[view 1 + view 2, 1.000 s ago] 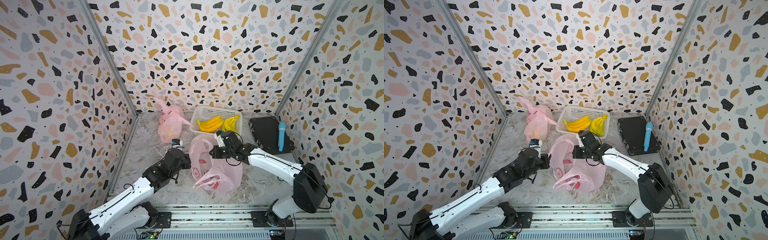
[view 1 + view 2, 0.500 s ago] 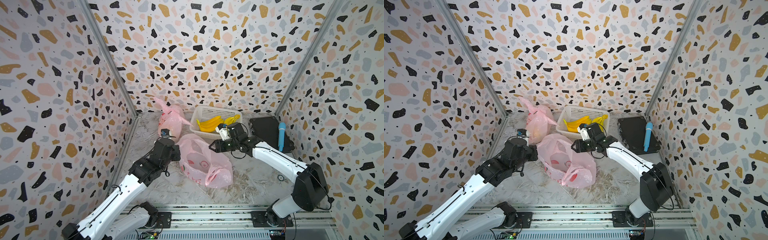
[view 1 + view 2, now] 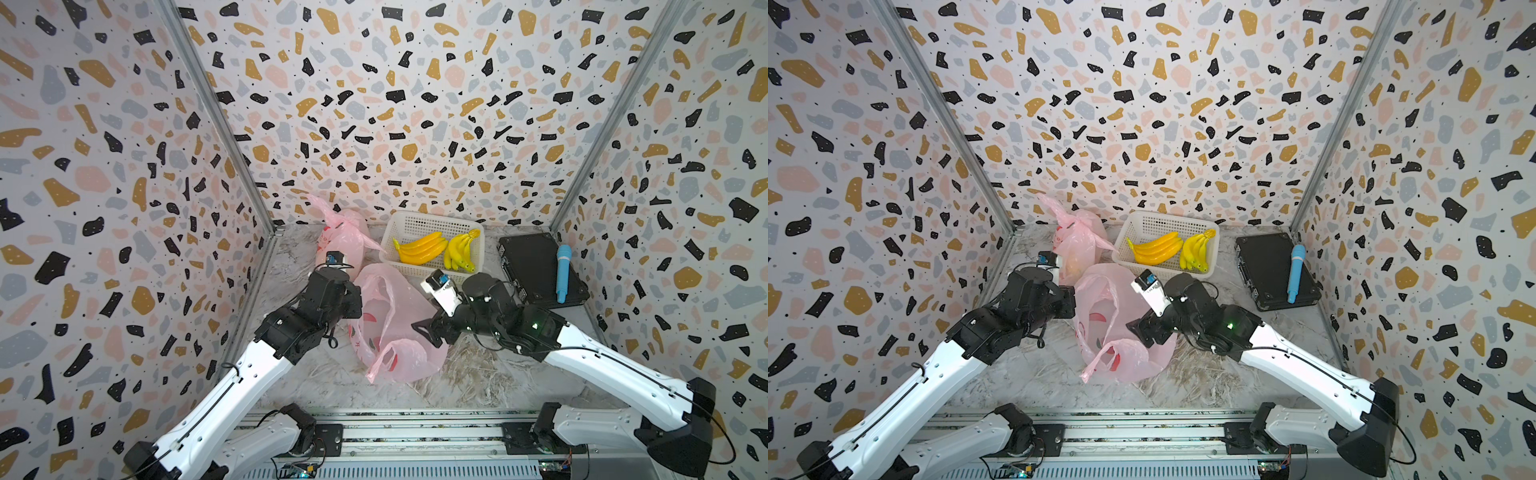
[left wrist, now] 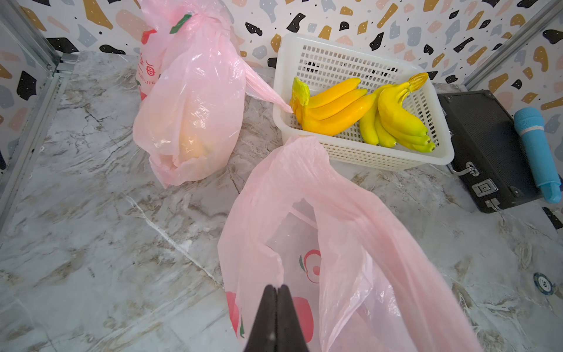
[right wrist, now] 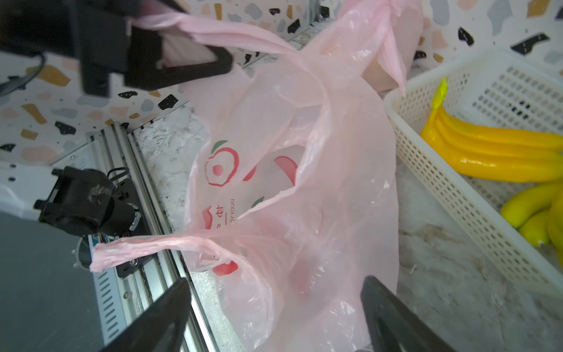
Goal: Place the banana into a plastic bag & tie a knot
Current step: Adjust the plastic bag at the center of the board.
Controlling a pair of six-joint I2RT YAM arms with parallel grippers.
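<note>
Toward the middle of the floor in both top views the pink plastic bag [image 3: 392,320] lies slumped with its mouth loose. The left gripper [image 4: 276,289] is pinched tight on the film at its rim, jaws pressed together on a fold of pink. The right wrist view shows one handle stretched up into that grip. The right gripper [image 3: 426,334] hovers just at the bag's right-hand edge, pointing toward the left of the frame and into the bag. Its jaws are spread wide with nothing between them, as its own wrist view makes plain. No banana is bagged yet: both bunches sit in the white basket [image 3: 415,218] at upper centre, the orange-yellow banana bunch [image 3: 419,249] on its left side and the greener banana bunch [image 3: 459,253] on its right. The coming move seems to turn on one relation: the basket lies up-frame of the free right gripper, close behind its wrist, while the bag mouth lies down and to the left of the basket. The orange-yellow banana bunch runs roughly across the frame, stem toward the left, so a grasp would likely close across that axis. The right arm is the nearer, and the only one unoccupied. A tied bag [image 3: 345,237] stands just left of the basket.
</note>
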